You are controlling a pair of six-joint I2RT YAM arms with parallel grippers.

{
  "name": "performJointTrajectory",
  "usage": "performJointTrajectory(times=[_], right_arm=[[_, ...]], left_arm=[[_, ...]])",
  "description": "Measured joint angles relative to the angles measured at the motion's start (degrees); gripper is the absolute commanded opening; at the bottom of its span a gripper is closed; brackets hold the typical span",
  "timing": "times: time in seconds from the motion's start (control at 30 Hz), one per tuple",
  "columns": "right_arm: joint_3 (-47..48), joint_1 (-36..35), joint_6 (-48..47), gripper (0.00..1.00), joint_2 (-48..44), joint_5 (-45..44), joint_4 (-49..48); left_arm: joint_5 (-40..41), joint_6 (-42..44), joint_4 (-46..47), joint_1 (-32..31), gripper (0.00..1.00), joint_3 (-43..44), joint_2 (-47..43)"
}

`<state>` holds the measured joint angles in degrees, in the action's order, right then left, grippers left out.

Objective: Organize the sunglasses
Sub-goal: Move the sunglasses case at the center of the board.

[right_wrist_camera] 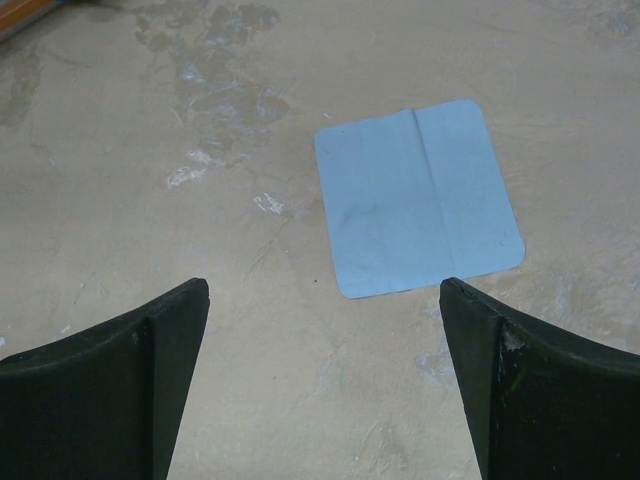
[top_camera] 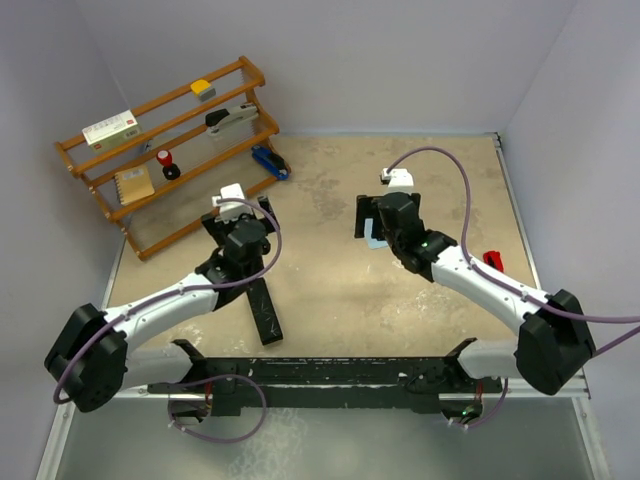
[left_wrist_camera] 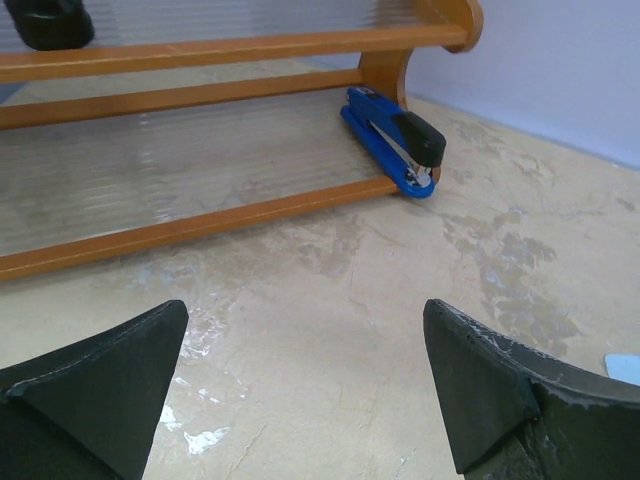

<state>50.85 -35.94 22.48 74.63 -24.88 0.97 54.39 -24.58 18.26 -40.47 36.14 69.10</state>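
Both pairs of fingers stand wide open and empty: my left fingers point(left_wrist_camera: 100, 390) face the rack point(left_wrist_camera: 200, 45) and stapler point(left_wrist_camera: 395, 140), and my right fingers point(right_wrist_camera: 545, 390) hover above the cloth point(right_wrist_camera: 418, 195). The sunglasses point(top_camera: 492, 258) lie folded on the surface point(top_camera: 330, 290) near its right edge, just beside the right forearm, so neither wrist camera shows them. The case point(top_camera: 265, 312) lies under the left arm. I judge nothing is sorted yet, and fetching the glasses falls to the right arm. I'd draw the wrist back and swing right until the red frame sits centred between the fingers. Then I'd descend across its narrow way and close gently, because those slim arms could bend or skid.
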Motion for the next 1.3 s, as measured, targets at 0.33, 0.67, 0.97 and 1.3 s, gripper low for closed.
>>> performJointTrajectory(times=[0.33, 0.67, 0.97, 1.3], right_arm=[[-0.17, -3.28, -2.27, 0.99, 2.25, 2.8, 0.02], [2.03, -17.97, -4.5, 0.95, 7.41, 3.32, 1.97], [7.52, -29.53, -3.56, 0.89, 13.62, 1.88, 5.33], [13.33, -37.4, -1.07, 0.92, 21.92, 3.04, 6.88]], left_arm=[[1.49, -9.2, -5.57, 7.67, 0.99, -3.1, -8.46], [4.76, -19.63, -15.78, 9.99, 1.0, -8.44, -11.63], [8.57, -26.34, -21.14, 11.47, 0.99, -11.63, -17.75], [12.13, -33.29, -28.09, 11.52, 0.98, -11.78, -21.99]])
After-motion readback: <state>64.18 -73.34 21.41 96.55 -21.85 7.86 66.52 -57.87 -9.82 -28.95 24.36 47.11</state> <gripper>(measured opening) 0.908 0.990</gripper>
